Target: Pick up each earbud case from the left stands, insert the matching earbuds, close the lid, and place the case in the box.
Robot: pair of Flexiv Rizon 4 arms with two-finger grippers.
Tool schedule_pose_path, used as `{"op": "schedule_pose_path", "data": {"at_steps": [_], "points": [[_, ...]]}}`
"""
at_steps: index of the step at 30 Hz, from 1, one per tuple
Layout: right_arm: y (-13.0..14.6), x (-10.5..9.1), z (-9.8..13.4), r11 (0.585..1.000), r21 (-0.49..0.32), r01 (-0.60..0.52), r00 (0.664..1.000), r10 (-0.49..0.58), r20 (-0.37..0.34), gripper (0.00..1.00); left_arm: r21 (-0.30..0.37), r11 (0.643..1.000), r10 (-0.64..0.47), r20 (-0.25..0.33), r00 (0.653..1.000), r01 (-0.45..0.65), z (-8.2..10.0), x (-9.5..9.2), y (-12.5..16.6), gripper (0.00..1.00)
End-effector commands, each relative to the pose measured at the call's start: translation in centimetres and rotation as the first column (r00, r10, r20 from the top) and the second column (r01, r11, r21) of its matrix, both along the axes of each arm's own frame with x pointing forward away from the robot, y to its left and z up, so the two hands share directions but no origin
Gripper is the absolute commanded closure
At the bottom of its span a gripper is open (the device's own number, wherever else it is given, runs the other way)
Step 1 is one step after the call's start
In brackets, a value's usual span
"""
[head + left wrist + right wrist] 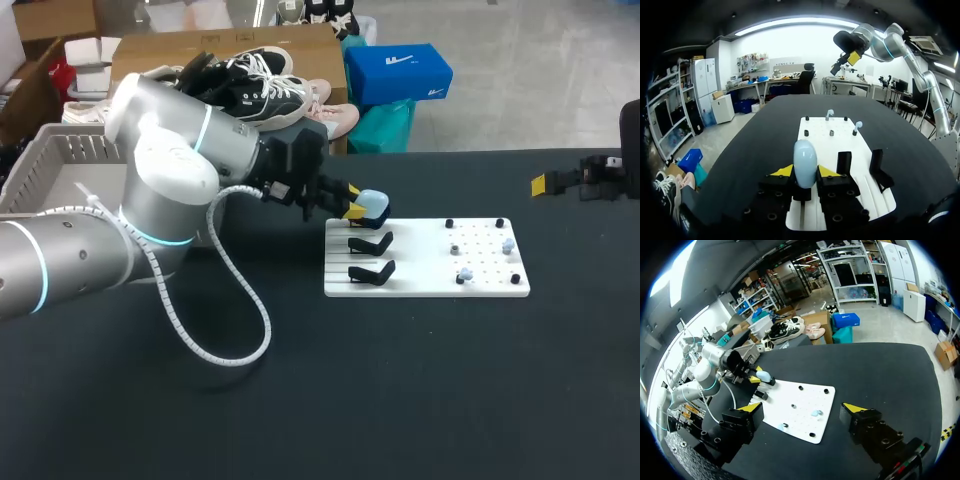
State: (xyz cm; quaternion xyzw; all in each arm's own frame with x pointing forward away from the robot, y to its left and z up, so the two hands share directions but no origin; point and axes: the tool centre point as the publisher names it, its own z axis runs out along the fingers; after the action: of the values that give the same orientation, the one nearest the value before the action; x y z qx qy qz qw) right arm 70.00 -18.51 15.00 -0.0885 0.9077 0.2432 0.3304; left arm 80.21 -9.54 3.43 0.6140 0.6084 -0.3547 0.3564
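A pale blue earbud case is gripped by the left gripper, whose yellow-tipped fingers are pressed against its two sides, with the case upright between them. The case is held over the far left corner of a white board, which is laid near the middle of the bench. Whether the case is clear of its stand cannot be told. Just beside it, along the board's left edge, two black stands are seen without cases. Two pale earbuds are set on pegs near the board's right edge. The right gripper is held wide open at the bench's right edge, with nothing between its fingers. A grey slatted box is placed at the bench's far left corner.
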Motion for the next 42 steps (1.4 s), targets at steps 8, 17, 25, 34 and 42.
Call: {"op": "schedule_pose_path", "data": {"at_steps": [8, 17, 25, 34, 42], "points": [[0.0, 0.0, 0.0, 1.0, 0.0, 0.0, 1.0, 0.0, 0.0, 0.0, -0.139, 0.99, -0.021, 0.024, 0.999, 0.024, 4.9, -2.9, 1.1, 1.0], [0.0, 0.0, 0.0, 1.0, 0.0, 0.0, 1.0, 0.0, 0.0, 0.0, -0.224, 0.973, -0.036, 0.055, 0.998, 0.047, 8.0, -5.5, 0.0, 1.0], [0.0, 0.0, 0.0, 1.0, 0.0, 0.0, 1.0, 0.0, 0.0, 0.0, -0.26, 0.964, -0.038, 0.076, 0.996, 0.056, 8.8, -7.1, -1.2, 1.0], [0.0, 0.0, 0.0, 1.0, 0.0, 0.0, 1.0, 0.0, 0.0, 0.0, -0.311, 0.948, -0.046, 0.08, 0.996, 0.068, 9.7, -8.2, -1.9, 1.0], [0.0, 0.0, 0.0, 1.0, 0.0, 0.0, 1.0, 0.0, 0.0, 0.0, -0.305, 0.945, -0.105, 0.059, 0.993, 0.118, 9.6, -9.1, -2.2, 1.0]]}}
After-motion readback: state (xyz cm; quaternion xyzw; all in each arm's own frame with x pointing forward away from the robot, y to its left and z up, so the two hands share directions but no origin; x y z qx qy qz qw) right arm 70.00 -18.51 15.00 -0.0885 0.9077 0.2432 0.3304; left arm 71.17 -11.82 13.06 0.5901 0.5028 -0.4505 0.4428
